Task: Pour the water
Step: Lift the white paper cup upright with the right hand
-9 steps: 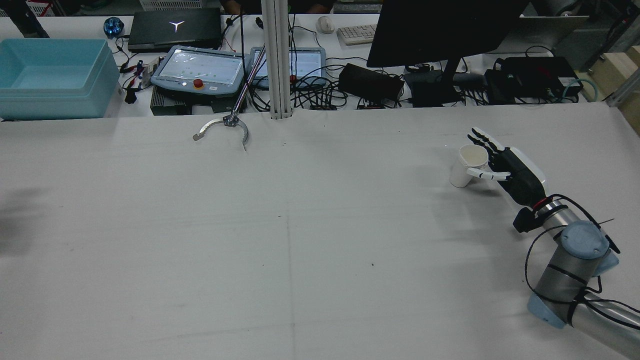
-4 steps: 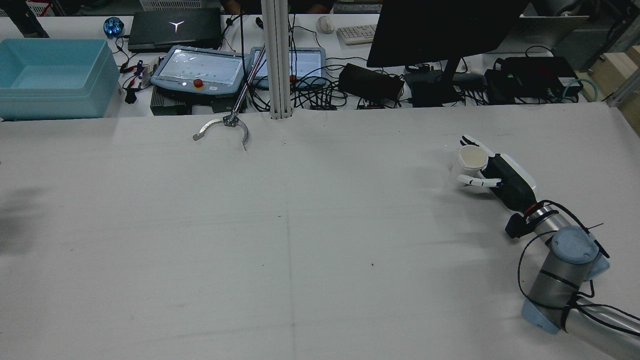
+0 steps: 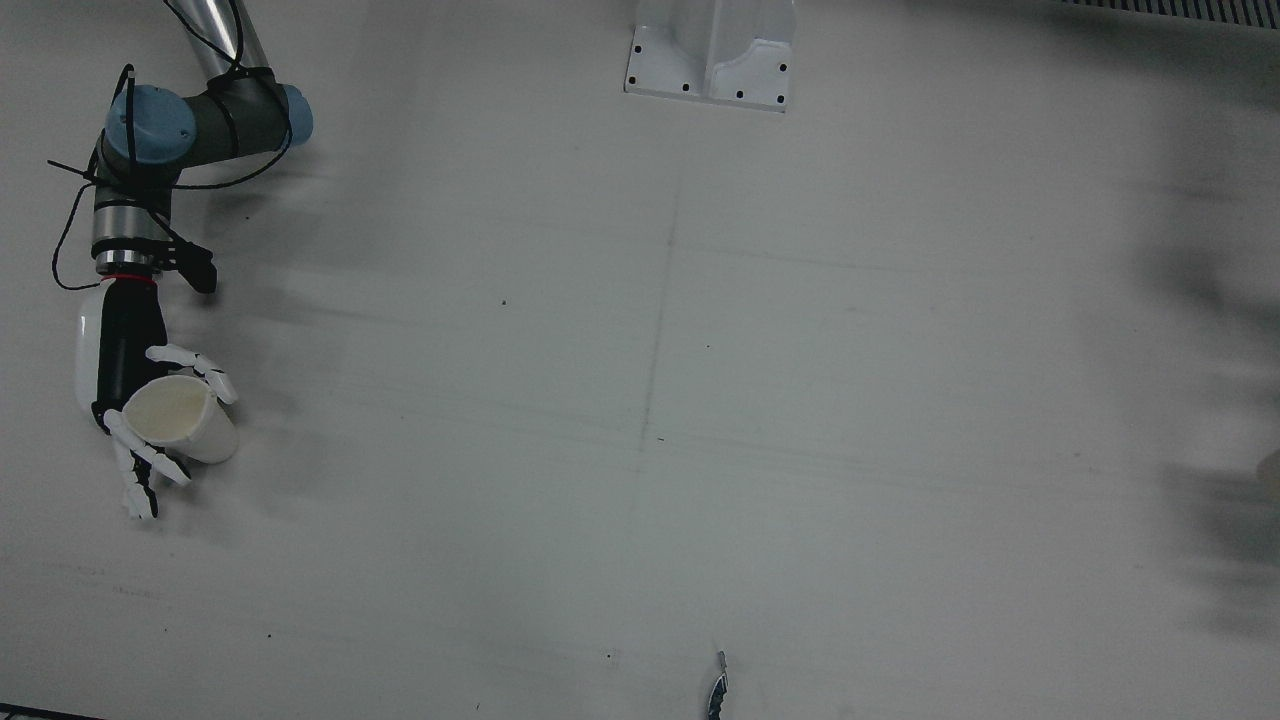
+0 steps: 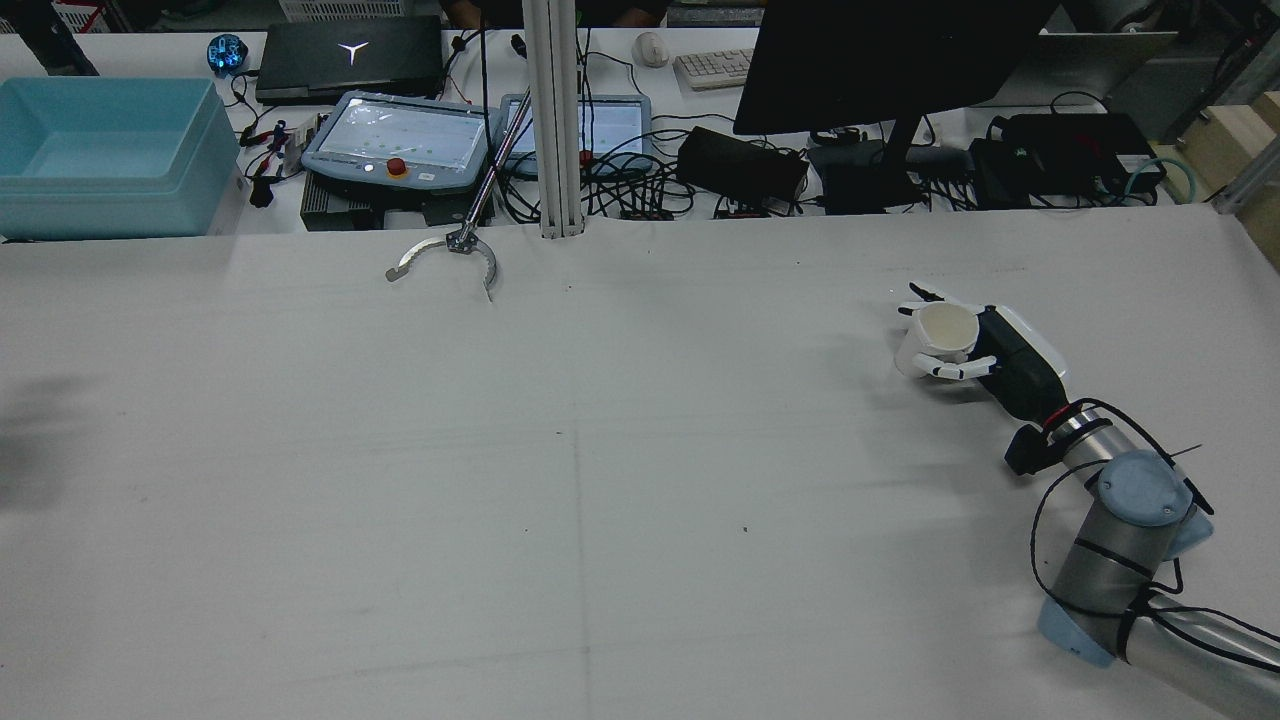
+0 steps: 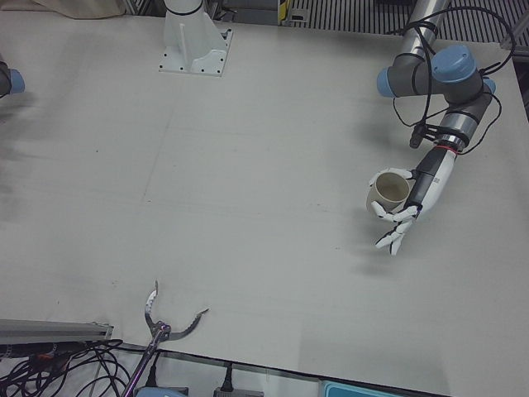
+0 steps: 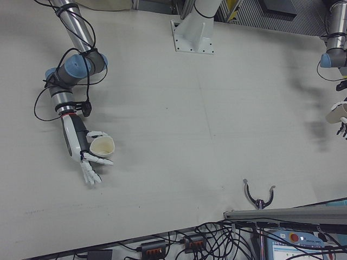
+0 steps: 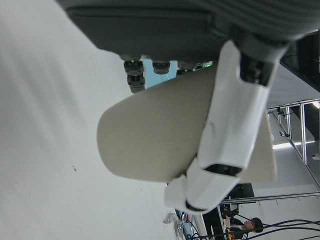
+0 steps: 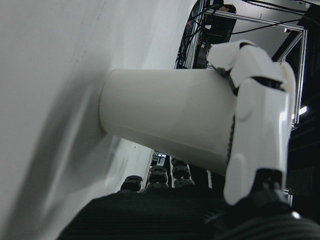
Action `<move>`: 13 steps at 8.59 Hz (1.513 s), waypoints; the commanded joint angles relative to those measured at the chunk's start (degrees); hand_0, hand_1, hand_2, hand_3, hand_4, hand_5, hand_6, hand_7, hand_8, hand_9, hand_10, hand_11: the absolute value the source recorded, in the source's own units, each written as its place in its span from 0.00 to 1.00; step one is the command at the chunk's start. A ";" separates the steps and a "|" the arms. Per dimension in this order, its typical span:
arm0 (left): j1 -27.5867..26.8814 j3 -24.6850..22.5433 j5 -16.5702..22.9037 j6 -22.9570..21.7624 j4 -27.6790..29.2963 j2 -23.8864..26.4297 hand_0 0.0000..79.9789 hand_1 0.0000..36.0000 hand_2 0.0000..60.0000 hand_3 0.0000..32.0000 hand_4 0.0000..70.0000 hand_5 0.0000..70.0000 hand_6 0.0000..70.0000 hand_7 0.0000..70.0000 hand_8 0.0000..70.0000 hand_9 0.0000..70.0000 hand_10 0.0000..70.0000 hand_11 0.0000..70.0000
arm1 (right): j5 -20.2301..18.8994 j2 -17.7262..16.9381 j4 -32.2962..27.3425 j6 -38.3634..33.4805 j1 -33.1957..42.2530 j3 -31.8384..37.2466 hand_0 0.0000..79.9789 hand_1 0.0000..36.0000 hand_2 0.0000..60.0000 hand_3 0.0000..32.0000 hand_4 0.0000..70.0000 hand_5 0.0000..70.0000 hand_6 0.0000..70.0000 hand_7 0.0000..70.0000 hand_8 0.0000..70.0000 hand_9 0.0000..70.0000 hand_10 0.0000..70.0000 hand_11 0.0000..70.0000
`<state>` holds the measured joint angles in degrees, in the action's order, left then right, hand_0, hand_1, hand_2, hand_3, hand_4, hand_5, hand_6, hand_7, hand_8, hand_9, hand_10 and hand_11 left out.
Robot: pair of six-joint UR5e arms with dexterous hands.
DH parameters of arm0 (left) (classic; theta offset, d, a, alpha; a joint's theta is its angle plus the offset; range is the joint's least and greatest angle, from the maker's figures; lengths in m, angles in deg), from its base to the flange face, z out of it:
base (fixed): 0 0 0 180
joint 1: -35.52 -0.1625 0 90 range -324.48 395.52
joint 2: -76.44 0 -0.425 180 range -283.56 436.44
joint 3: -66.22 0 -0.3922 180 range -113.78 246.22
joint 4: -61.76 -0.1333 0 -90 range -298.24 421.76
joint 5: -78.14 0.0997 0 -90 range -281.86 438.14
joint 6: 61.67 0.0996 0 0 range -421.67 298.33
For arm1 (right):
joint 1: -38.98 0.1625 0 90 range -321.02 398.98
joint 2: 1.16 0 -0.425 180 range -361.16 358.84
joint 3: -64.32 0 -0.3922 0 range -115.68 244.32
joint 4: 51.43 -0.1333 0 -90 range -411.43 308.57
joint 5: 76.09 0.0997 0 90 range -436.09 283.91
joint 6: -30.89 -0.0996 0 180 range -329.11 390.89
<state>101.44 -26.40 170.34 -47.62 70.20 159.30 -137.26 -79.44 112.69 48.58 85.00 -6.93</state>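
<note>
A white paper cup (image 4: 935, 340) stands on the table at my right, and its base touches the surface in the right hand view (image 8: 165, 130). My right hand (image 4: 990, 355) is wrapped around it, thumb across its side, with some fingers still reaching past it in the front view (image 3: 140, 480). My left hand (image 5: 413, 203) is shut on a beige cup (image 5: 388, 192) and holds it upright a little above the table. The left hand view shows the thumb across that cup (image 7: 160, 140). The rear view does not show my left arm.
Metal grabber tongs (image 4: 445, 255) lie at the table's operator edge. A blue bin (image 4: 100, 150), tablets, cables and a monitor sit beyond that edge. A white pedestal (image 3: 710, 50) stands at the robot side, mid table.
My right hand went from open beside the white cup to closed around it, and the forearm shifted a little over the table at about the same height.
</note>
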 commanded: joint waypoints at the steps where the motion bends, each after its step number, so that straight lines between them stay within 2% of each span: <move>1: 0.08 -0.10 0.00 0.01 0.00 -0.07 1.00 1.00 1.00 0.00 0.85 1.00 0.17 0.20 0.06 0.02 0.10 0.21 | 0.00 -0.21 0.06 -0.29 0.21 -0.38 0.78 0.73 0.61 0.00 1.00 0.08 0.18 0.15 0.10 0.06 0.03 0.05; 4: 0.35 -0.97 0.17 -0.08 0.09 -0.15 1.00 1.00 1.00 0.00 0.87 1.00 0.17 0.20 0.06 0.02 0.10 0.20 | -0.17 -0.38 0.24 -1.17 3.10 -3.18 0.78 0.71 0.59 0.00 1.00 0.08 0.18 0.16 0.11 0.06 0.03 0.04; 5: 0.35 -1.50 1.13 0.01 0.09 -0.15 1.00 1.00 1.00 0.00 0.88 1.00 0.17 0.20 0.06 0.02 0.10 0.20 | -0.17 -0.39 0.24 -1.25 4.07 -3.54 0.81 0.74 0.60 0.00 1.00 0.08 0.20 0.19 0.11 0.06 0.02 0.04; 6: 0.61 -2.81 3.66 0.62 0.00 0.02 1.00 1.00 1.00 0.00 0.87 1.00 0.16 0.19 0.06 0.02 0.09 0.20 | -0.17 -0.30 0.33 -1.43 4.51 -3.63 0.87 0.81 0.66 0.00 1.00 0.09 0.23 0.25 0.11 0.07 0.01 0.03; 7: 0.44 -4.39 6.13 0.80 -0.78 0.20 1.00 1.00 1.00 0.00 0.88 1.00 0.16 0.19 0.06 0.02 0.09 0.19 | -0.17 -0.12 0.33 -1.43 4.52 -3.63 0.91 0.84 0.67 0.00 1.00 0.10 0.25 0.28 0.11 0.06 0.01 0.02; 9: 0.26 -6.07 11.75 1.58 -3.07 0.55 1.00 1.00 1.00 0.00 0.91 1.00 0.17 0.19 0.06 0.02 0.09 0.19 | -0.09 0.05 3.72 -1.60 4.52 -6.78 0.90 0.84 0.69 0.00 1.00 0.10 0.28 0.34 0.09 0.05 0.00 0.00; 10: 0.35 -6.68 11.86 1.94 -3.69 0.55 1.00 1.00 1.00 0.00 0.92 1.00 0.18 0.20 0.06 0.02 0.09 0.19 | -0.09 0.05 4.88 -1.78 4.52 -7.49 0.97 0.88 0.69 0.00 1.00 0.11 0.29 0.35 0.09 0.05 0.00 0.00; 11: 0.52 -6.69 11.86 1.94 -3.87 0.55 1.00 1.00 1.00 0.00 0.94 1.00 0.18 0.21 0.06 0.02 0.09 0.19 | 0.00 -0.03 4.81 -1.69 4.34 -5.93 0.94 0.86 0.68 0.00 1.00 0.10 0.27 0.32 0.09 0.04 0.00 0.00; 12: 0.53 -6.51 11.86 1.94 -3.95 0.55 1.00 1.00 1.00 0.00 0.94 1.00 0.18 0.21 0.06 0.02 0.10 0.20 | 0.00 -0.03 4.03 -1.78 3.30 -3.83 0.83 0.80 0.69 0.00 1.00 0.09 0.26 0.31 0.09 0.05 0.00 0.01; 13: 0.61 -6.16 11.86 1.94 -4.04 0.55 1.00 1.00 1.00 0.00 0.94 1.00 0.18 0.21 0.06 0.02 0.10 0.20 | 0.09 -0.03 3.76 -1.78 3.11 -2.33 0.79 0.75 0.67 0.00 1.00 0.09 0.25 0.30 0.10 0.05 0.01 0.03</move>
<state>101.90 -32.90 182.00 -45.76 66.49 159.83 -137.29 -79.44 116.98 46.86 89.05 -12.45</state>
